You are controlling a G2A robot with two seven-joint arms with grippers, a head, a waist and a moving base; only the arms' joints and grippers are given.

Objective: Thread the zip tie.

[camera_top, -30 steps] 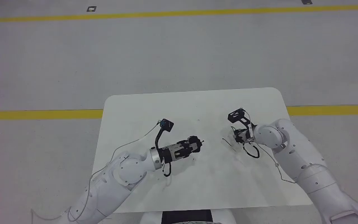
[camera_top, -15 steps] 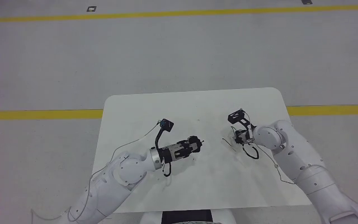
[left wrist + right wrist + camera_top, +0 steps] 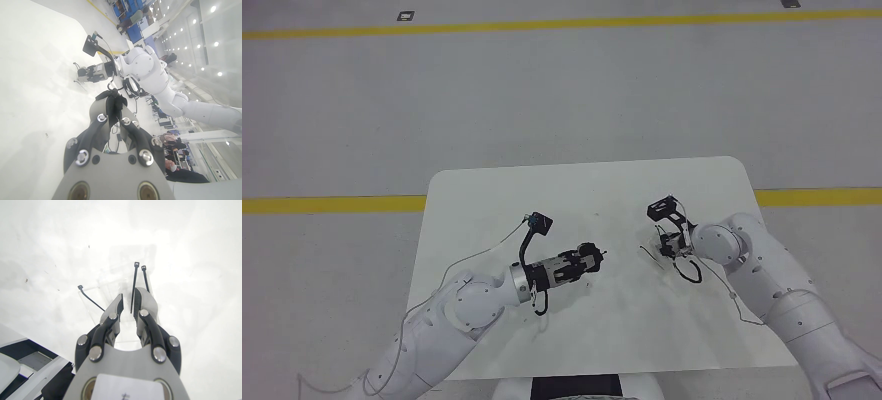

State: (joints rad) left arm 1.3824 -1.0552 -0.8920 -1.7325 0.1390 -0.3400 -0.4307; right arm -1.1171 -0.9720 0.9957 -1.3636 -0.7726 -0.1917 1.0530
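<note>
The right gripper (image 3: 130,292) is open: its two ribbed pads (image 3: 136,302) stand apart with nothing clamped. It hangs low over a clear plastic tray (image 3: 90,288) that lies on the right half of the white table (image 3: 492,200).

Three black zip ties sit on the tray:
- The middle zip tie (image 3: 133,283) runs straight into the gap between the fingers. Its square head (image 3: 136,264) points away from the wrist and its tail end is close by one pad. I can't tell if it touches that pad.
- The second zip tie (image 3: 146,279) lies just beside the middle one, nearly parallel. Its tail goes out of sight behind the same finger.
- The third zip tie (image 3: 90,298) lies apart from those two on the other side of the gripper, slanted, with its tail running under the other finger.

The left gripper (image 3: 596,254) sits over the table left of centre, well apart from the tray, and points across toward the right gripper. Its fingers are drawn together. A black lump (image 3: 113,98) is wedged at the tips — too bunched to tell what it is, or whether it is a tie.
</note>
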